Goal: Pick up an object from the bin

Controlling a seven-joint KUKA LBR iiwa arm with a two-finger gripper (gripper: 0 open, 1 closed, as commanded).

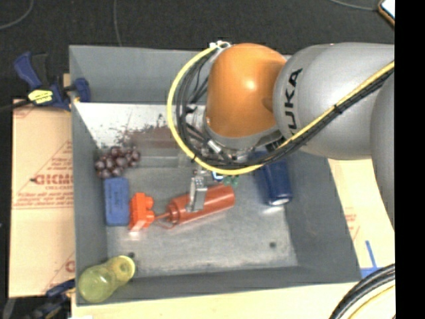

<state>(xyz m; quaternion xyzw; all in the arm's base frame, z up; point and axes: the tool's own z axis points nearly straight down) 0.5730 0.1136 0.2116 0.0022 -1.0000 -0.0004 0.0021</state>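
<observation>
My gripper (pixel 198 193) reaches down from under the orange wrist cover in the middle of the bin. Its tip sits on or just above a red bottle-shaped thing (pixel 211 203) that lies on its side, tilted up to the right. That thing's orange head (pixel 141 211) points left. Whether the gripper grips the red body is unclear from above. A blue rectangular block (pixel 115 201) lies just left of the orange head.
A bunch of dark purple grapes (pixel 115 160) lies at the left back. A blue can (pixel 274 183) rests to the right, partly under the arm. A yellow-green bottle (pixel 105 278) lies at the front left corner. The arm covers the bin's back right.
</observation>
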